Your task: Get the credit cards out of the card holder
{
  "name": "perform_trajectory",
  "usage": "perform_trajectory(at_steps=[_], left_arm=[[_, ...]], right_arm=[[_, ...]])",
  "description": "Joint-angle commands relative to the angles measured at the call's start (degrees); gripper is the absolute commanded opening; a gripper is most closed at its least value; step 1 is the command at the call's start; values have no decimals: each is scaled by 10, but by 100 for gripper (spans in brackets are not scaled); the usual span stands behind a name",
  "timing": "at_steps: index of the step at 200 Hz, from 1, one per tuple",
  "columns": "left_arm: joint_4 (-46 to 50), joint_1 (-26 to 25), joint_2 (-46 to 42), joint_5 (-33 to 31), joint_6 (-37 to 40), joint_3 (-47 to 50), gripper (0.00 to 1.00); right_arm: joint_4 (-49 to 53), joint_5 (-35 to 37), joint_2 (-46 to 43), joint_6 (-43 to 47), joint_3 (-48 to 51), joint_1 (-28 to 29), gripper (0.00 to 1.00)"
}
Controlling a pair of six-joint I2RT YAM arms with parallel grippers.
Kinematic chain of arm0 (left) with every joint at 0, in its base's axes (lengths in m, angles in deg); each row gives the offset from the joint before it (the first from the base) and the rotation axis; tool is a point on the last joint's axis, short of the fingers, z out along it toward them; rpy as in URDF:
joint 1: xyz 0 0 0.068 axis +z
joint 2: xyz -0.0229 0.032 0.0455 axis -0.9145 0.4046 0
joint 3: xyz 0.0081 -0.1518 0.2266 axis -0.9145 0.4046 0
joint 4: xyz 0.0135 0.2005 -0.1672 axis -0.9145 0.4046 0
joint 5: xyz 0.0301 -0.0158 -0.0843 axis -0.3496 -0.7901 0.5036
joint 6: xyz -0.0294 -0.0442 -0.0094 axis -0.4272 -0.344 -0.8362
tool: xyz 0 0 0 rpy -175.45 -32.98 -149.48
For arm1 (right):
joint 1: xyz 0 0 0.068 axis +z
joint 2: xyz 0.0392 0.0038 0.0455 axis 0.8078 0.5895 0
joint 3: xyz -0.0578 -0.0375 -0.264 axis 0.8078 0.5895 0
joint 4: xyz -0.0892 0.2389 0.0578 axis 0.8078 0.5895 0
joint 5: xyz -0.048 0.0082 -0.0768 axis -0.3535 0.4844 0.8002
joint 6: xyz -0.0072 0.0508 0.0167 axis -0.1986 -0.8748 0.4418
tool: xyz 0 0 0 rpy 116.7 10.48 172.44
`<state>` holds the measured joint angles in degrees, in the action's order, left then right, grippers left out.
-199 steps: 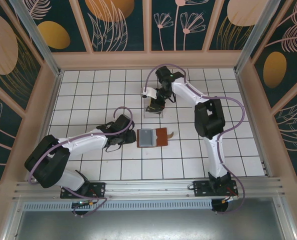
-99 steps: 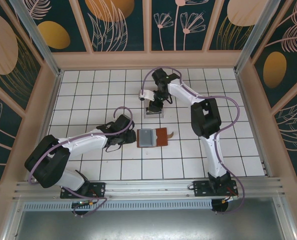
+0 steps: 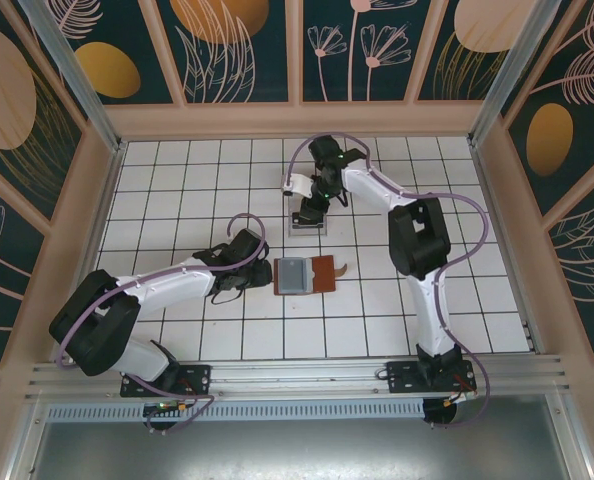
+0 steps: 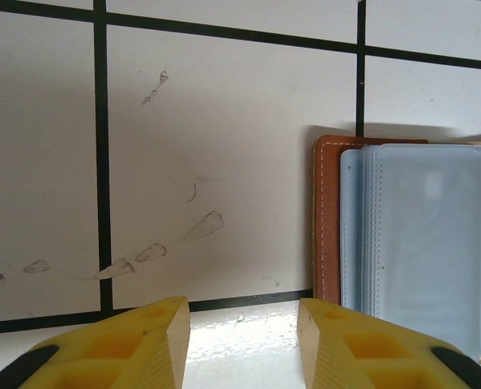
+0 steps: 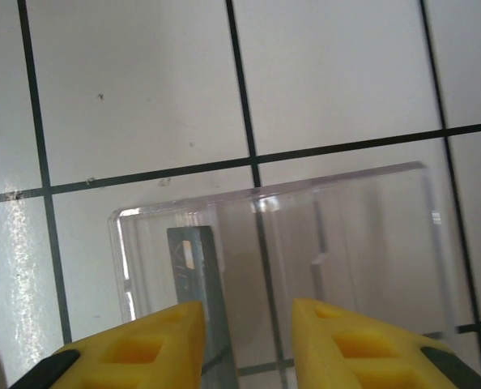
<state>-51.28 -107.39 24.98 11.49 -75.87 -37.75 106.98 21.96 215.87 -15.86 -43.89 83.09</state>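
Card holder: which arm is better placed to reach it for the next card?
Probably left: the left gripper is open just beside the card holder, while the right gripper is over the clear stand, farther back.

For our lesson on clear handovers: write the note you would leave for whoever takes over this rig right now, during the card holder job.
Left gripper: open, empty, over the tile beside the card holder, at its left edge.
Right gripper: open, empty, above the clear stand.
Card holder: lying open and flat, grey-blue sleeves up.
Done: one grey card stands in the clear stand.
Left: check the sleeves; I cannot tell whether more cards remain inside.
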Motion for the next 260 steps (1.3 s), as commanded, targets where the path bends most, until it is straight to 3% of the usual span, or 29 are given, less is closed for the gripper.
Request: perform_trajectory(at_steps=[1, 41, 85, 260], left_arm=[[1, -3, 6, 4, -2, -11, 41], [6, -4, 11, 7, 1, -19, 41], [8, -3, 14, 9, 2, -22, 41], [1, -3, 20, 23, 3, -23, 41]], right_arm=[[-30, 8, -41, -11, 18, -5, 34], [-77, 44, -51, -17, 50, -8, 35], [-64, 60, -25, -14, 51, -9, 35], [-35, 29, -27, -25, 77, -8, 35]])
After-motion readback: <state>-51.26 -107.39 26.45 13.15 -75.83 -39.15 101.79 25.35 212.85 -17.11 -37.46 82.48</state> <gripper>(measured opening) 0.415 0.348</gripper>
